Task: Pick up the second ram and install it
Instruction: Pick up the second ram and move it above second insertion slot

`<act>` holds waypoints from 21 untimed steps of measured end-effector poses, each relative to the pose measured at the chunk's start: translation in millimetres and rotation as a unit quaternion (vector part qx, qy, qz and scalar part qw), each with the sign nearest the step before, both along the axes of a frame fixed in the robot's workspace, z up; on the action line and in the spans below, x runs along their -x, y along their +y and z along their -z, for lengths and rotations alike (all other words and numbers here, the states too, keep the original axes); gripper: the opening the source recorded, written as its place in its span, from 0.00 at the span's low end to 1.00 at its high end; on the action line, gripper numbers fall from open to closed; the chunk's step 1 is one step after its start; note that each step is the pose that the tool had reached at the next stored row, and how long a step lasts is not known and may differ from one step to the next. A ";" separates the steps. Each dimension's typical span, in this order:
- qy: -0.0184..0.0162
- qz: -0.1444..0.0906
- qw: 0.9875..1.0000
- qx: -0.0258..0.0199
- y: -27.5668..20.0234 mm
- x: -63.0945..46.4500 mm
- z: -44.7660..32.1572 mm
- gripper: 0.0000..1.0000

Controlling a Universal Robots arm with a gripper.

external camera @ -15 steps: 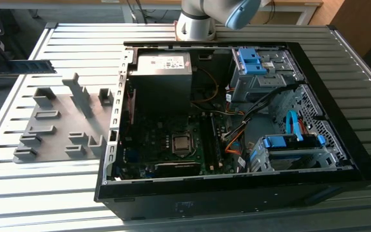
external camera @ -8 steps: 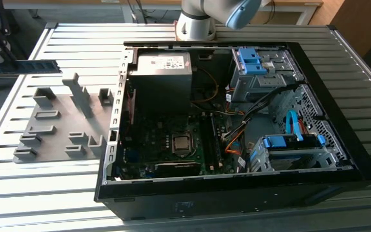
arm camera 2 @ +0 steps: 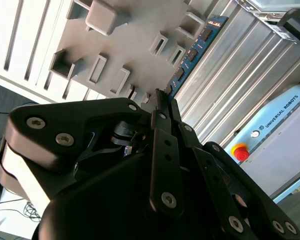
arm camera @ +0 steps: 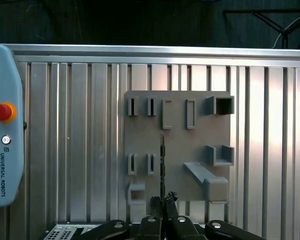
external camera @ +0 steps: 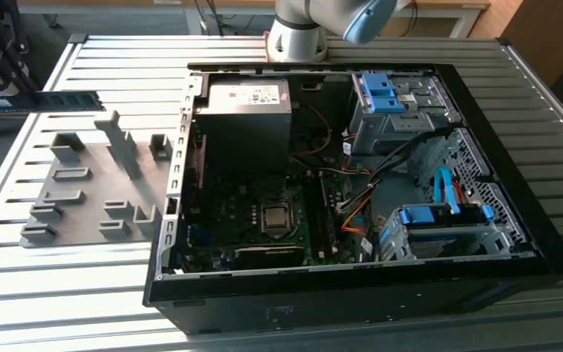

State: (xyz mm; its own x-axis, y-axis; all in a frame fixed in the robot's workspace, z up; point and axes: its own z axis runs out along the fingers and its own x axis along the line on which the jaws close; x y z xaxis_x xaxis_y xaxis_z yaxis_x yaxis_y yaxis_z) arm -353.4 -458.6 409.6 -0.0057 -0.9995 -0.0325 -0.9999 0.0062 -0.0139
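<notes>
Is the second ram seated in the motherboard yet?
No: in the exterior view the second ram hangs in the air near the grey fixture plate, outside the computer case.

table (external camera: 86, 293): slatted aluminium, bright sun patches on the exterior view's left side
floor (arm camera: 90, 20): dark, in shadow
furniture: brown wood cabinet (external camera: 547, 29) past the table's far corner, exterior view's right

Arm (external camera: 297, 38): pale base column upright at far side of exterior view, blue-grey joint cap above it. Gripper (arm camera: 163, 201): black body, bolted linkages. Jaws closed together on second ram (arm camera: 162, 160) near its middle, stick projecting out to both sides. Same grip in both wrist views.
</notes>
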 end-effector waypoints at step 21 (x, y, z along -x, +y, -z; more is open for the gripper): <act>0.000 0.000 1.000 0.000 0.0 -20.4 0.2 0.14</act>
State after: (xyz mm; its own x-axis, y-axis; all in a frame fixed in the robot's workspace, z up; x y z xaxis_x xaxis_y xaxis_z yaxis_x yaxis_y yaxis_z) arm -333.0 -458.6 409.4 -0.0057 -0.9995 -0.0326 -0.9999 0.0061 -0.0139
